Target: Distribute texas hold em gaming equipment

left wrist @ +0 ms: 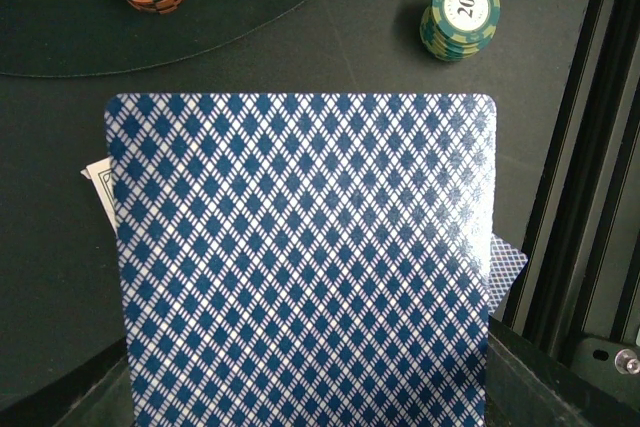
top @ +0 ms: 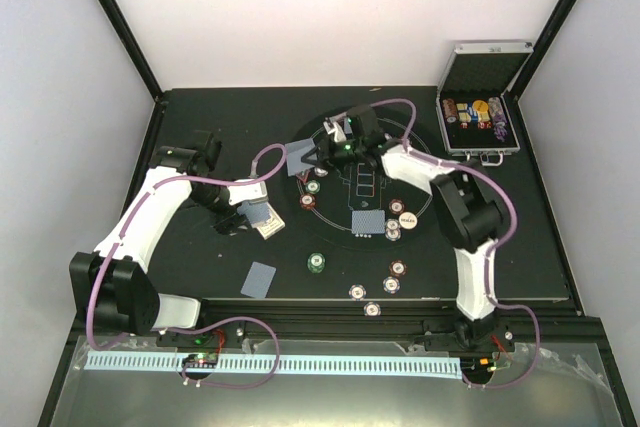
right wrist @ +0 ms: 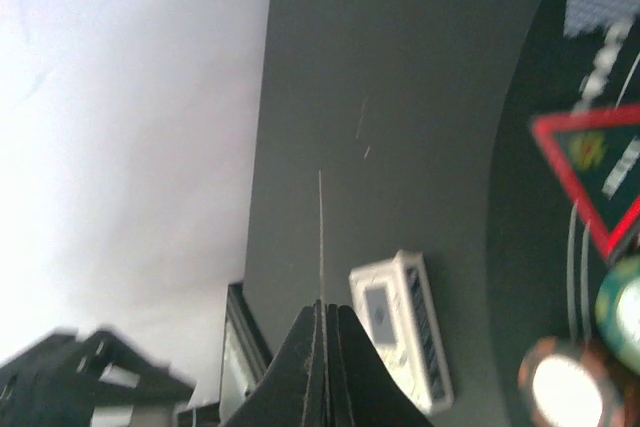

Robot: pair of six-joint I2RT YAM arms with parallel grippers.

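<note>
Loose card point(top: 260, 279): flat on the table point(top: 520, 247), near-left, well apart from both arms.
Left gripper point(top: 250, 215): closed on the deck point(left wrist: 300, 257), back toward my wrist camera, just left of the felt point(top: 335, 222).
Right gripper point(right wrist: 322, 309): fingers pinched together on one card point(right wrist: 321, 237), over the felt's far-left arc.
Held card, axis: edge-on to my wrist camera, with the long side straight out past the fingertips, pointing left.
Nearer arm: the right one, so I judge the lay-down is its job.
Next move: the card is already level, so I don't expect to roll the wrist flat first.
</note>
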